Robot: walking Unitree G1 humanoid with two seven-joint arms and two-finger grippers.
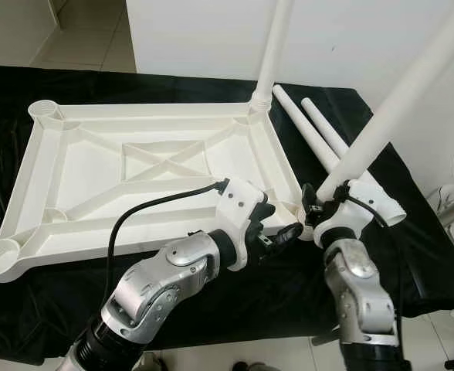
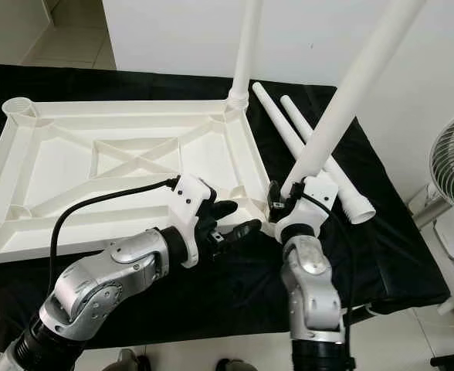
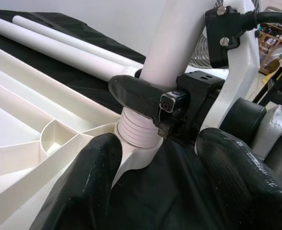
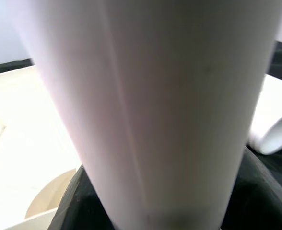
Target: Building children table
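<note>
A white plastic table top (image 1: 80,166) lies upside down on the black cloth. One white leg (image 1: 274,46) stands screwed into its far right corner. My right gripper (image 1: 320,202) is shut on a second white leg (image 1: 397,100), which leans to the right. Its ribbed lower end (image 3: 136,132) sits at the near right corner socket. That leg (image 4: 155,105) is very close in the right wrist view. My left gripper (image 1: 277,228) is open just left of that corner, with nothing between its fingers (image 3: 83,182).
Two loose white legs (image 1: 312,127) lie side by side on the cloth to the right of the table top. A fan (image 2: 452,158) stands off the table's right edge. A white wall runs behind the table.
</note>
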